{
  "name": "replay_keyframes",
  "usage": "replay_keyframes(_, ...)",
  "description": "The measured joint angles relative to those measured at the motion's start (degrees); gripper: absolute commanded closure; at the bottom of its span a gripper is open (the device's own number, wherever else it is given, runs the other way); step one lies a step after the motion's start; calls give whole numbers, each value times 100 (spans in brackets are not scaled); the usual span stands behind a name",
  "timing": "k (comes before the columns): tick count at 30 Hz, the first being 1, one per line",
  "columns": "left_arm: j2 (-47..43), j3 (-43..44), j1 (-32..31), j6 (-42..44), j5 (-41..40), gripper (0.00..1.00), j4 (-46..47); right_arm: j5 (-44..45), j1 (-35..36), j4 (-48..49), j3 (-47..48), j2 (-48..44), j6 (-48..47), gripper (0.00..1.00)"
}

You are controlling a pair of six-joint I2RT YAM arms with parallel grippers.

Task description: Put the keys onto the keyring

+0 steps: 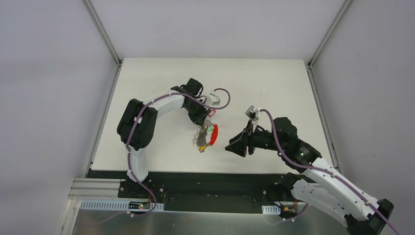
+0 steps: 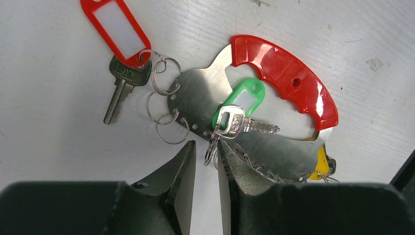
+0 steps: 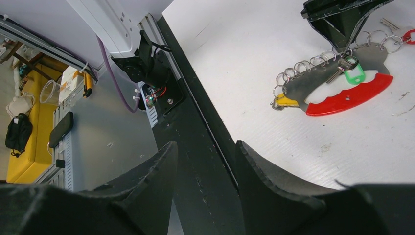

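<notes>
On the scuffed white table between grey walls, we are seeing the keyring lying flat under a green key. The left gripper is straddling a wire ring, and we cannot tell whether it is pinching. The right gripper is half open and empty.

L arm reaches fwd, elbow bent, wrist tipped down toward table. L gripper fingers nearly together, only a slim gap. R arm stretched fwd-left, well above table. R gripper points left, fingers half open.
</notes>
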Motion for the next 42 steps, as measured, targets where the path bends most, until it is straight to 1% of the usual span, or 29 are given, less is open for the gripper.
replay_keyframes(3,76,57,0,-20,-2,79,-33,0,0,0,0,0,-2,51)
replay_keyframes(5,142,111,0,-33,-2,82,-55,0,2,0,0,0,-2,51)
replay_keyframes(11,275,214,-72,-74,4,100,-129,0,17,0,0,0,-2,50)
replay_keyframes(17,284,243,-74,-74,31,100,-166,0,26,-2,0,0,-4,51)
replay_keyframes(23,186,219,-92,-81,24,100,-184,9,28,-7,0,-26,-9,54)
replay_keyframes(27,-271,168,-170,-164,39,100,-260,31,37,-33,2,-35,-37,53)
replay_keyframes(31,-1058,96,-280,-262,219,100,-262,114,50,-192,66,-28,-125,50)
replay_keyframes(37,-2166,-7,-492,-501,551,100,-264,284,101,-413,455,144,-409,46)
replay_keyframes(42,-2798,-157,-643,-785,785,100,-297,516,273,-483,748,398,-787,43)
